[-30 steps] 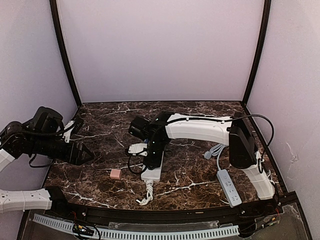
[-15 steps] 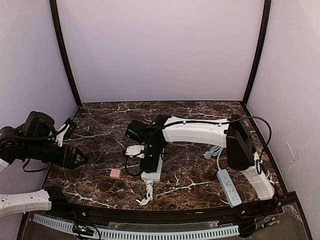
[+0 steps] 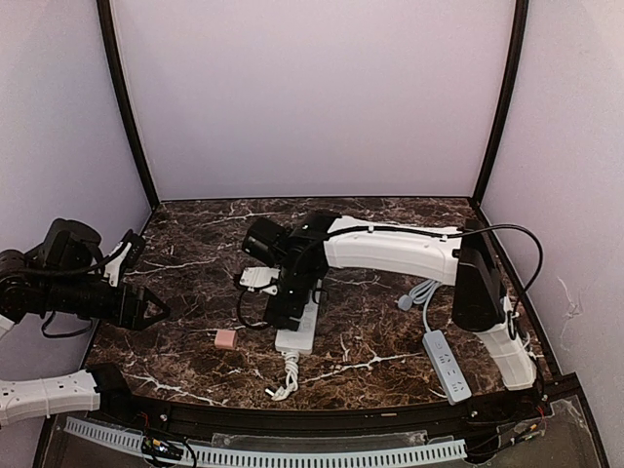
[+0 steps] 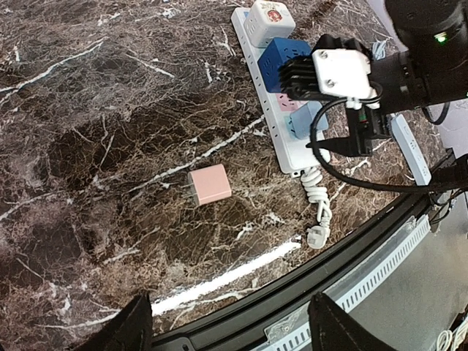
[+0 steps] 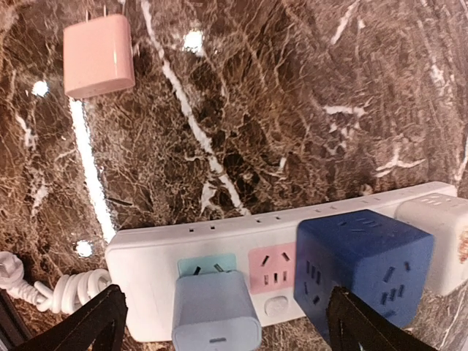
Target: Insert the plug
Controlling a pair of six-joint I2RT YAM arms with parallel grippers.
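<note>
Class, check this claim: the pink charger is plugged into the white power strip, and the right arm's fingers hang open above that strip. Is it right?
No. The pink charger lies loose on the table, apart from the white power strip, as the right wrist view shows. The right arm's fingers hang open above that strip.

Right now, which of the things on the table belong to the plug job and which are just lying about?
Job:
white power strip
light blue plug, in the strip's end socket
loose pink charger, possibly next

Lying about:
blue cube adapter, on the strip
white cube adapter, on the strip
second power strip, at the right
</note>
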